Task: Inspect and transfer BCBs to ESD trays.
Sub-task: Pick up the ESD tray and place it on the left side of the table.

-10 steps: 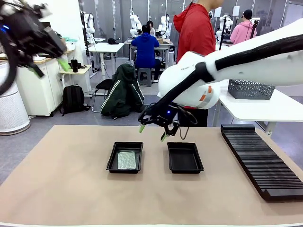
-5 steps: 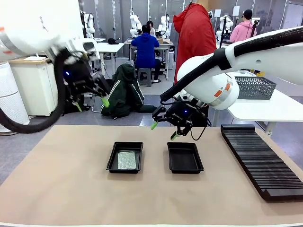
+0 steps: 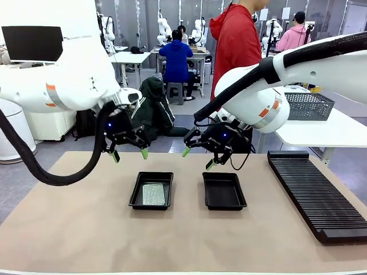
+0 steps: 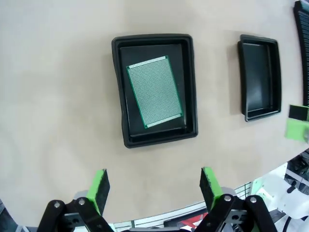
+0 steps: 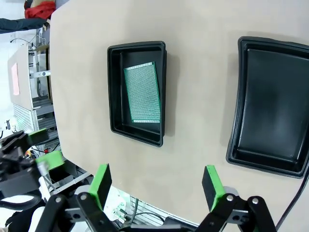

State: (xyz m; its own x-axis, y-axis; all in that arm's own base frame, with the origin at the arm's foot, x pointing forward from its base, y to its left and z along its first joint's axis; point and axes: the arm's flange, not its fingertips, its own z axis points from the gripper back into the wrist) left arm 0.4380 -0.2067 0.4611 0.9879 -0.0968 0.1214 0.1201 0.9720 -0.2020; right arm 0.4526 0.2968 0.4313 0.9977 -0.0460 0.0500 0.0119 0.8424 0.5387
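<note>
Noting left gripper (image 3: 130, 153) swung down from the upper left since half a second ago, now hovering over the table (image 3: 74, 217) just behind the left ESD tray (image 3: 150, 175), jaws spread wide, holding nothing. Seeing right gripper (image 3: 198, 157) unmoved behind the right ESD tray (image 3: 223, 176), jaws likewise apart and empty. Finding one BCB (image 3: 153, 194) flat, slightly askew, on the left tray's floor.
</note>
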